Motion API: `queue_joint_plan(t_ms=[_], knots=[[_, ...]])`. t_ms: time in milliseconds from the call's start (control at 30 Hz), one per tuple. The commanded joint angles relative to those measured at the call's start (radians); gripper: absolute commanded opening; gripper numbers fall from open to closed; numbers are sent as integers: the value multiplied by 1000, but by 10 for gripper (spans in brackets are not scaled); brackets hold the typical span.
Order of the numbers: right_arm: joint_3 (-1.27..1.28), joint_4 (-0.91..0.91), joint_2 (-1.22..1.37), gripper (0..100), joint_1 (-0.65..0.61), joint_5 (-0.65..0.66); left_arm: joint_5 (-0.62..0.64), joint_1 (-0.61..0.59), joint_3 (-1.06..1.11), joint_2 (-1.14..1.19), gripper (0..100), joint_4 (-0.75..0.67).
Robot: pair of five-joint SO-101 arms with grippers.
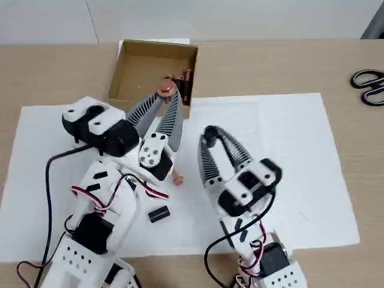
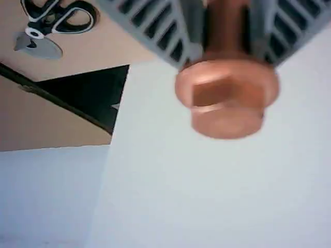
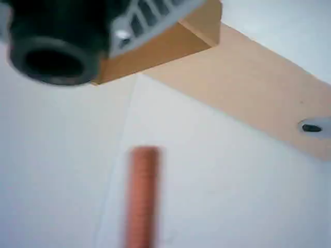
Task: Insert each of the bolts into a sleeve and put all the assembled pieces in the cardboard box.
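Two hands pinching parts near the cardboard box (image 1: 144,75).
Left hand (image 1: 168,96) clamps a copper bolt (image 1: 166,90) at the box's front wall, beside assembled pieces (image 1: 183,83) in its corner. Right hand (image 1: 209,135) grips a black sleeve (image 3: 49,57) farther off. A loose bolt (image 1: 177,178) half under the left arm, a spare sleeve (image 1: 159,213) and scissors (image 1: 369,85) lie away from the box.

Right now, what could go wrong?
The left gripper pinches the bolt by its shaft, head up, so it can enter the sleeve held by the right gripper. A loose bolt beside the left arm might get knocked away.
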Motion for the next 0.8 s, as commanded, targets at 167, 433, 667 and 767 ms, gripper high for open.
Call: queue_joint_plan(t_ms=[167,433,667,767], knots=[[8,-27,-12,5,-73,107,0,52,-41,-32,7,-41],[8,22,-12,5,-71,107,110,64,-122,-32,7,147],[8,71,-12,5,-73,107,143,68,-133,-32,7,173],[8,71,-12,5,-73,107,144,68,-139,-32,7,175]])
